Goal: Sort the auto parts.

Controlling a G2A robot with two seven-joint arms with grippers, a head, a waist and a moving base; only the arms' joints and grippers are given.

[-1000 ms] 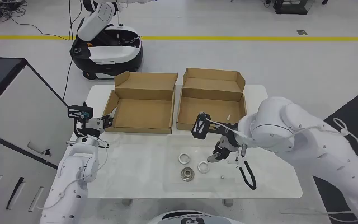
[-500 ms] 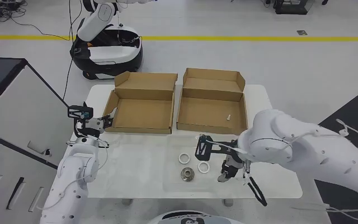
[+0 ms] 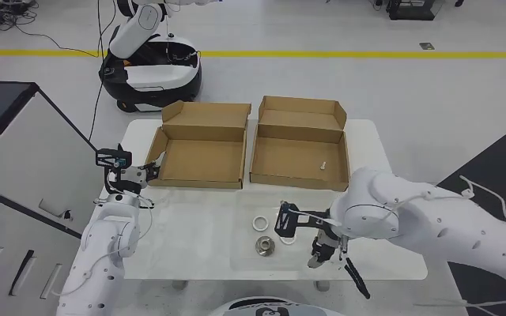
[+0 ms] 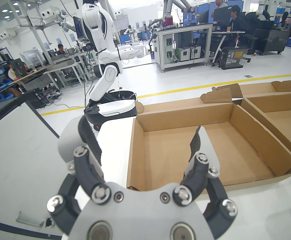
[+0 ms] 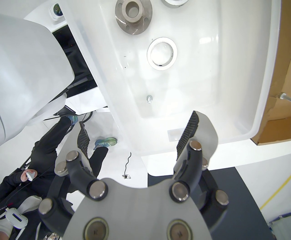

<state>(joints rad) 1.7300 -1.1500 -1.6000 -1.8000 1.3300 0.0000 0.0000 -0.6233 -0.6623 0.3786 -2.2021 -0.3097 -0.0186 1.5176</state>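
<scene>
The right pincer (image 5: 138,122) is seen spread wide open with nothing in it. It's hung over the near right end of the clear tray (image 5: 261,106), which is set along the near edge of the counter (image 3: 182,213). Inside the tray, a small bolt (image 5: 149,99) is found just ahead of the open fingertips and isn't touched by them. Further along the tray floor a silver ring (image 5: 162,53) is laid flat. Past it is a metal flange (image 5: 133,16) with a raised hub, and a second ring (image 3: 259,223) is placed toward the tray's far side. All four parts are kept apart from each other.

Two cardboard boxes are lined up side by side along the counter's far edge, each with its lid flap stood up at the back. In the right box (image 3: 300,154), something that looks like another bolt (image 3: 322,166) is seen lying near the right wall. It's pretty tiny from above, so that's a best guess.

The left pincer (image 4: 141,125) is also held open with nothing gripped. It's parked at the counter's left edge, just beside the near left corner of the left box (image 4: 181,154), and is pointed across that box. It's well apart from the tray.
</scene>
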